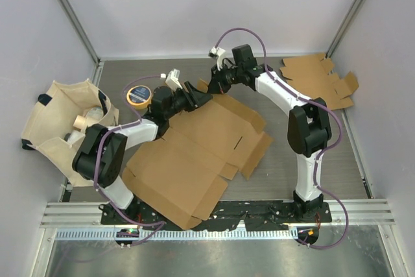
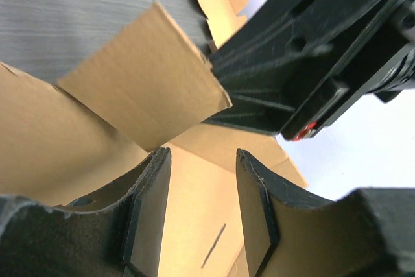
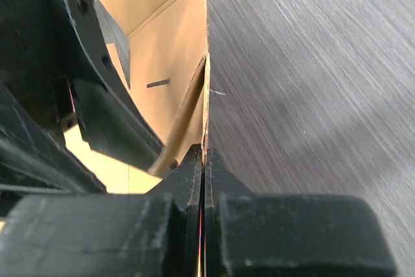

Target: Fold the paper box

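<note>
The paper box (image 1: 194, 154) is a flat brown cardboard blank spread over the middle of the table. Its far edge is pinched edge-on in my right gripper (image 1: 213, 87), whose jaws (image 3: 203, 154) are shut on the thin cardboard (image 3: 162, 50). My left gripper (image 1: 196, 98) sits just left of it over the same far edge. In the left wrist view its fingers (image 2: 202, 154) stand apart with nothing between them, and only the box panel lies beyond. A small flap (image 2: 146, 85) stands raised ahead of them, beside the right gripper's black body (image 2: 311, 63).
A stack of other cardboard blanks (image 1: 321, 79) lies at the back right. A roll of tape (image 1: 137, 94) rests near the left gripper. A cloth bag (image 1: 71, 121) with items inside sits at the left. Walls enclose the grey table (image 3: 311, 63).
</note>
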Controlling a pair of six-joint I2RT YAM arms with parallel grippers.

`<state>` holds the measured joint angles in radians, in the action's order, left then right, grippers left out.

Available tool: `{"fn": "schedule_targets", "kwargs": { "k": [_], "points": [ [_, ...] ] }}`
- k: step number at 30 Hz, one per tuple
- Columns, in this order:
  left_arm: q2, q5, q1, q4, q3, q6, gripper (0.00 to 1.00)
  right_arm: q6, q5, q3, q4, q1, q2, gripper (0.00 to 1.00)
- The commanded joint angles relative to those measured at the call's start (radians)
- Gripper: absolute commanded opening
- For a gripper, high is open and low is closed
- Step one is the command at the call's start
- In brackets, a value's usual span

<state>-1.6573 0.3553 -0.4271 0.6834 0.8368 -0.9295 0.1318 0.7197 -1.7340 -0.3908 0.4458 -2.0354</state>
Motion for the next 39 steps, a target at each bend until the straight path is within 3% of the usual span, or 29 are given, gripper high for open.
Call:
{"fn": "schedule_targets", "kwargs": {
  "k": [1,6,9,13,16,21,25,29,31,36,37,39],
  "points": [
    [0.012,0.004,-0.024,-0.008,0.022,0.020,0.48,0.002,0.032,-0.018,0.086,0.013,0.078,0.01],
    [-0.030,-0.016,-0.021,-0.053,0.079,0.060,0.48,0.008,0.044,-0.006,0.075,0.024,0.090,0.01],
    [0.004,-0.016,-0.021,-0.097,0.101,0.096,0.48,0.057,-0.066,-0.005,0.029,0.022,0.101,0.01],
    [0.160,-0.038,-0.019,-0.183,-0.038,0.188,0.48,0.181,-0.178,-0.022,-0.083,0.021,0.109,0.01],
    [0.338,-0.123,-0.021,-0.313,-0.192,0.224,0.62,0.241,-0.204,-0.025,-0.137,0.008,0.115,0.01],
    [0.574,-0.419,-0.019,-0.680,-0.263,0.247,0.70,0.405,-0.114,-0.055,-0.229,-0.005,0.103,0.01],
    [0.576,-0.437,0.002,-0.873,-0.196,0.278,0.76,0.546,0.073,-0.166,-0.447,-0.036,0.032,0.01],
    [0.558,-0.316,0.057,-0.829,-0.197,0.282,0.77,0.632,0.098,-0.402,-0.676,-0.044,-0.100,0.01],
    [0.525,-0.259,0.082,-0.776,-0.197,0.290,0.77,0.644,0.095,-0.440,-0.732,-0.044,-0.143,0.01],
    [0.394,-0.129,0.090,-0.661,-0.162,0.302,0.70,0.626,0.093,-0.368,-0.660,-0.045,-0.106,0.01],
    [0.377,-0.115,0.090,-0.627,-0.160,0.299,0.62,0.620,0.092,-0.361,-0.645,-0.045,-0.095,0.01],
    [0.332,-0.105,0.083,-0.611,-0.153,0.288,0.58,0.612,0.084,-0.361,-0.640,-0.050,-0.095,0.01]
  ]
}}
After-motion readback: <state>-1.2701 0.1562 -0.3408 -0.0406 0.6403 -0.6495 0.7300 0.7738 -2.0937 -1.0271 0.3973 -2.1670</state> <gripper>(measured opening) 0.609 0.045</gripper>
